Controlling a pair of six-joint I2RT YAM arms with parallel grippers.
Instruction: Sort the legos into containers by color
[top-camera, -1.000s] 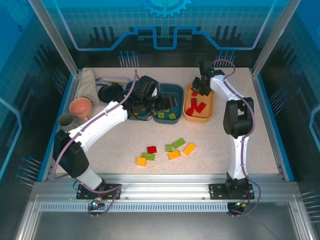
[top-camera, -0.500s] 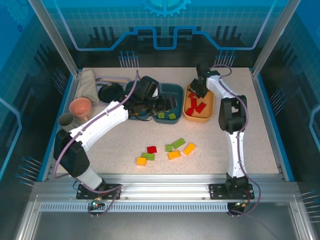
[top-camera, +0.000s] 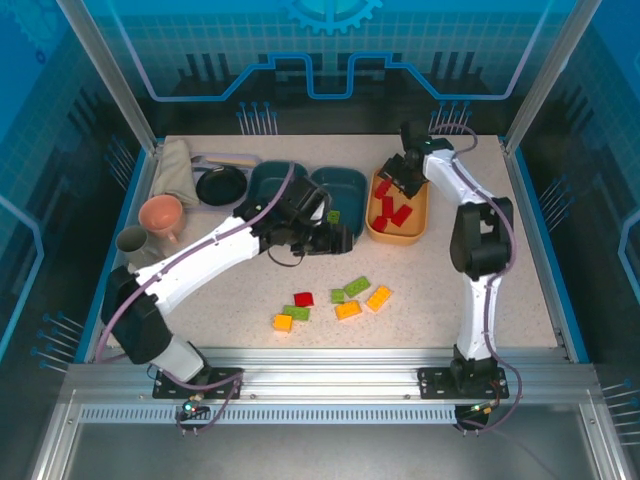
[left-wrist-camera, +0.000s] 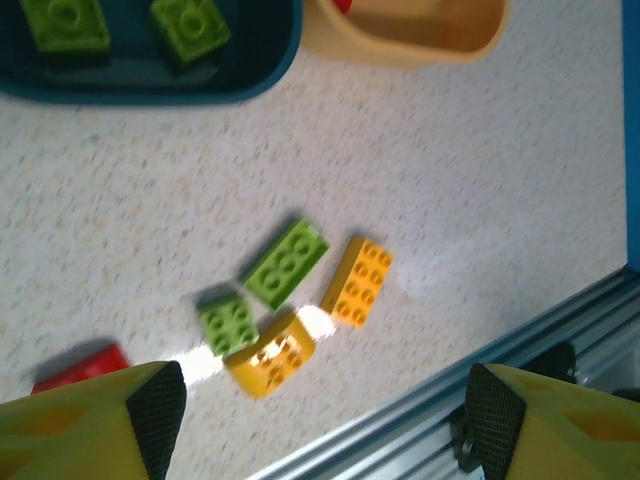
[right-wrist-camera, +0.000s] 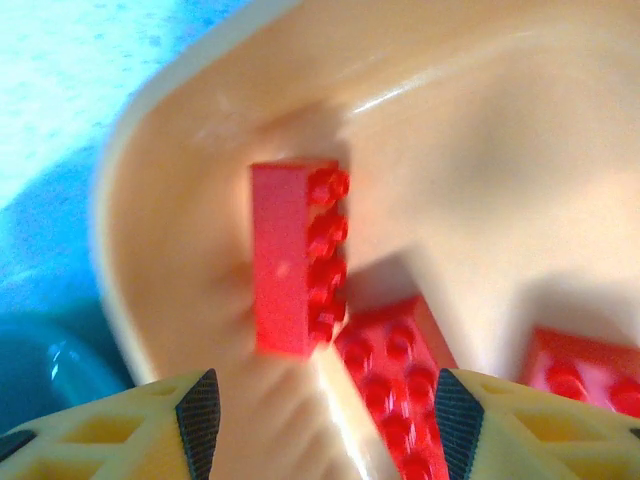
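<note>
Speckled white table (top-camera: 520, 280), near centre: loose cluster of small studded plastic bricks. One red brick (top-camera: 303, 298), three yellow-orange bricks (top-camera: 347, 310), three light green bricks (top-camera: 356, 287).

Left gripper (top-camera: 338, 240) above table, between cluster and bins. Jaws wide apart, empty.

Beyond it: two dark teal rounded plastic bins side by side. Right teal bin (top-camera: 352, 183) holds green bricks (left-wrist-camera: 65, 20).

Farther right: orange-yellow plastic bin (top-camera: 416, 226) with red bricks (right-wrist-camera: 395, 380) inside, one red brick on edge (right-wrist-camera: 295, 255) against wall. Right gripper (top-camera: 401, 181) over its far end, fingers spread, nothing clamped.
</note>
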